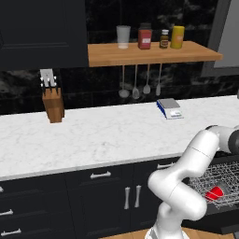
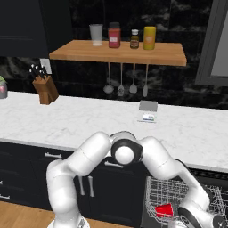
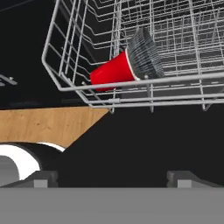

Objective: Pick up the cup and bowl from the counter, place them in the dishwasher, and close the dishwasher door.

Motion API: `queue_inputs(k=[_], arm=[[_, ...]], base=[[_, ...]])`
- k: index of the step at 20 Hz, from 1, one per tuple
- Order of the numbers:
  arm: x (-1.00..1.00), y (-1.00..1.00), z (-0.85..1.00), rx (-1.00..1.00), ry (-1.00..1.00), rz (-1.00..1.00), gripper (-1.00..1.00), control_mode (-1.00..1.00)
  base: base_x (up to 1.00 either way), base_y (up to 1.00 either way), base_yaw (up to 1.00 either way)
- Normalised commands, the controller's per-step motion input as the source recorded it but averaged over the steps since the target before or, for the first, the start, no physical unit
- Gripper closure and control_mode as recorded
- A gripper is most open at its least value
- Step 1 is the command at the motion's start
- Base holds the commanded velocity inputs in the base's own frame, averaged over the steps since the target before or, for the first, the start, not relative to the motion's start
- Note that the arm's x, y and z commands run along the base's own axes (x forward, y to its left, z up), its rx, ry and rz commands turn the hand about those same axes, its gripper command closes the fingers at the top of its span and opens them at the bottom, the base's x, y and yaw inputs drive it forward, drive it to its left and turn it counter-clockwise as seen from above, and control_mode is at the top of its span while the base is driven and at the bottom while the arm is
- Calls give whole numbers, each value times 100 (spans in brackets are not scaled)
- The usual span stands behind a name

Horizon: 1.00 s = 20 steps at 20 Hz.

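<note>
**Cup on its side in the rack, fingers wide apart**

The cup point(image 3: 112, 73) lies tipped over inside the wire rack point(image 3: 61, 48), near the front corner, its mouth pointing into the basket. From the left base view the same red cup point(image 1: 215, 193) shows through the mesh at the lower right; from the right it sits low in the basket point(image 2: 164, 209). The gripper point(image 3: 112, 178) hangs below and in front of the rack, its two finger tips point(image 3: 43, 178) spread wide with nothing between them. Under the rack lies the black dishwasher door point(image 3: 144, 144), open. The counter point(image 1: 102, 135) carries a knife block point(image 1: 52, 105) and a small scale point(image 1: 170, 108).
</note>
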Motion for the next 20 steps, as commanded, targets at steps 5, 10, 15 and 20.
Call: queue_inputs(k=[5,10,15,20], arm=[[2,-1,-10,-1,0,0,-100,-100],[0,-1,-40,-9,-6,0,-100,-100],[9,0,-35,-9,-2,0,-100,-100],[16,0,-28,-9,-1,-1,-100,-100]], base=[[0,0,0],[0,0,0],[0,0,0],[0,0,0]])
